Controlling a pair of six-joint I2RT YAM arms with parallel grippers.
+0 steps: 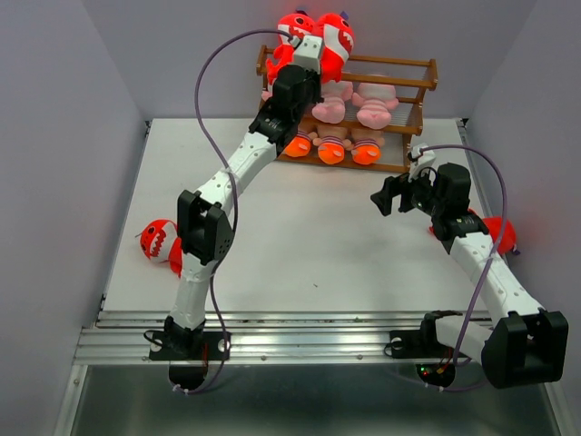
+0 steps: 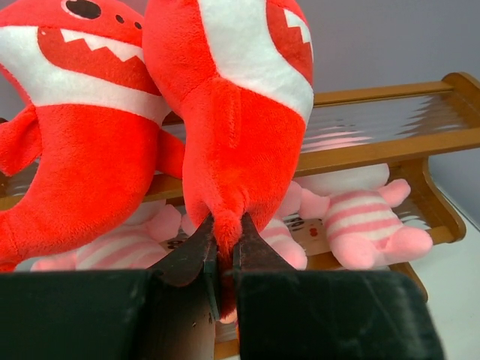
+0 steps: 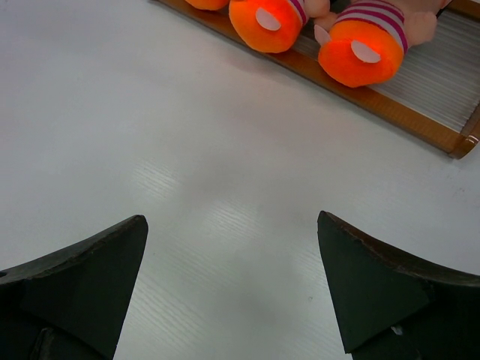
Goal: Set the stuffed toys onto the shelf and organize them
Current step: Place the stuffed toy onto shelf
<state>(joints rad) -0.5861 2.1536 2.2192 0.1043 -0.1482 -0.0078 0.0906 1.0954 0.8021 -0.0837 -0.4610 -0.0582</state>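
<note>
The brown shelf (image 1: 410, 84) stands at the table's far edge. My left gripper (image 2: 225, 240) is shut on the tail of a red shark (image 2: 240, 97) and holds it upright at the shelf's top tier, next to another red shark (image 2: 67, 135). Both show in the top view, the held shark (image 1: 338, 41) right of the other (image 1: 292, 32). Pink striped animals (image 2: 360, 217) lie on the middle tier (image 1: 374, 102). Orange-footed dolls (image 3: 360, 45) lie on the bottom tier (image 1: 332, 147). My right gripper (image 3: 232, 247) is open and empty above bare table (image 1: 392, 195).
A third red shark (image 1: 159, 241) lies on the table's left side, partly behind my left arm. A fourth red shark (image 1: 499, 232) lies at the right edge, behind my right arm. The top tier's right part (image 2: 390, 120) holds nothing.
</note>
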